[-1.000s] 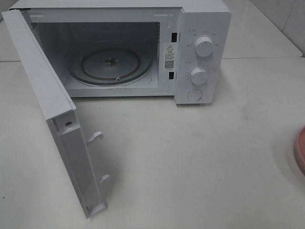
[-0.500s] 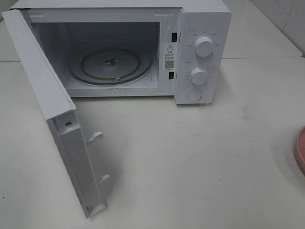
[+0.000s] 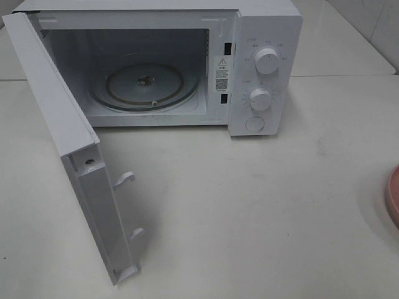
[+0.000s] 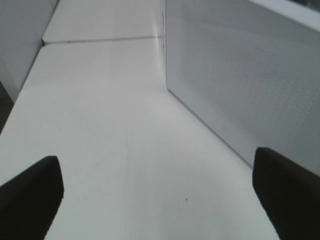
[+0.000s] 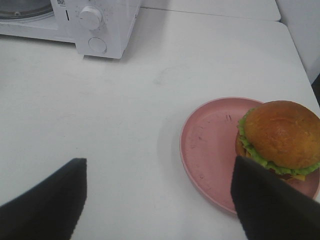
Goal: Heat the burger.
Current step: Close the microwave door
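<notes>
Microwave door swung wide at nine o'clock; burger on pink plate — both grippers released, left gripper, right gripper.

burger: glossy bun | plate: matt pink | microwave: smooth white plastic | turntable: glass

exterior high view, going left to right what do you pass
open microwave door → glass turntable inside the microwave cavity → warning sticker on the frame → control knobs → bare table → edge of the pink plate at the right border
</notes>
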Available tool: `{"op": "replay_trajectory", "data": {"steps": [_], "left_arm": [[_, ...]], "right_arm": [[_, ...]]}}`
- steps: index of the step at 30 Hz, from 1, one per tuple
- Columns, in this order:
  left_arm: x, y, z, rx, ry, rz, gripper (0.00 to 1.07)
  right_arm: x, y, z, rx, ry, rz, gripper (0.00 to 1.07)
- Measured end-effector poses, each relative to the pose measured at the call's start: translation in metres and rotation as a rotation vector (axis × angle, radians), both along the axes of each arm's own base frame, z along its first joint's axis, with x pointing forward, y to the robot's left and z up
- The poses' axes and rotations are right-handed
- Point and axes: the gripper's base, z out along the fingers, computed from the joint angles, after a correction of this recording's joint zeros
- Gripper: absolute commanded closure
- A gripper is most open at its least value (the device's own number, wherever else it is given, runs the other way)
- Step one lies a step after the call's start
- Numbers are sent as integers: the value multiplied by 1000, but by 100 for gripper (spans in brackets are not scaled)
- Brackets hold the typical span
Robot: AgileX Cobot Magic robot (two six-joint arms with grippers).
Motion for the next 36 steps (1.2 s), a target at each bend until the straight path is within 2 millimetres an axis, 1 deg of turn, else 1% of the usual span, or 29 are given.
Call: {"op": "replay_trajectory", "data": {"steps": [1,2,3,4,5,6,7,8,9,10,11,12,13,14,15,16,18,21,22,23,24,26,29,31,32,34,35,36], "left_arm": [[0,0,0,0,0,0,11],[3,0,6,0,-24,3,17],[6,0,8,-1,-26,4,22],[6,0,8,-1,-26,4,22],[14,1,9,-1,4,5,36],[18,1,10,-1,17,6,45],[18,1,10,-1,17,6,45],[25,1,11,0,39,8,63],[29,1,11,1,51,9,72],[29,1,11,1,51,9,72],[37,1,12,0,65,11,89],[40,1,12,0,70,12,95],[40,1,12,0,70,12,95],[50,2,13,1,86,15,107],[55,2,13,3,97,16,107],[55,2,13,3,97,16,107],[77,3,10,9,109,23,107],[82,3,6,9,105,25,107],[92,4,-4,8,101,30,107],[96,4,-8,8,97,33,107],[96,4,-8,8,97,33,107],[110,5,-27,7,28,45,107],[113,6,-29,7,-4,49,107],[121,7,-43,7,-89,61,107],[121,7,-43,7,-89,61,107],[126,8,-48,9,-160,69,107],[126,8,-48,9,-160,69,107],[131,8,-52,15,-188,71,107]], "right_arm": [[0,0,0,0,0,0,31],[0,0,0,0,0,0,31],[0,0,0,0,0,0,31],[0,0,0,0,0,0,31],[0,0,0,0,0,0,31],[0,0,0,0,0,0,31],[0,0,0,0,0,0,31],[0,0,0,1,0,1,31],[0,0,0,1,0,1,31],[0,0,0,1,0,1,31],[0,0,0,1,0,1,31],[0,0,0,1,0,1,31],[0,0,0,1,0,1,31],[0,0,0,1,0,1,31],[0,0,0,1,0,1,31],[0,0,0,1,0,1,31],[0,0,0,1,0,1,31],[0,0,0,1,0,1,31],[0,0,0,1,0,1,31],[0,0,0,1,0,1,31],[0,0,0,1,0,1,31],[0,0,0,1,0,1,31],[0,0,0,1,0,1,31],[0,0,0,1,0,1,31],[0,0,0,1,0,1,31],[0,0,0,1,0,1,31],[0,0,0,1,0,1,31],[0,0,0,1,0,1,31]]}}
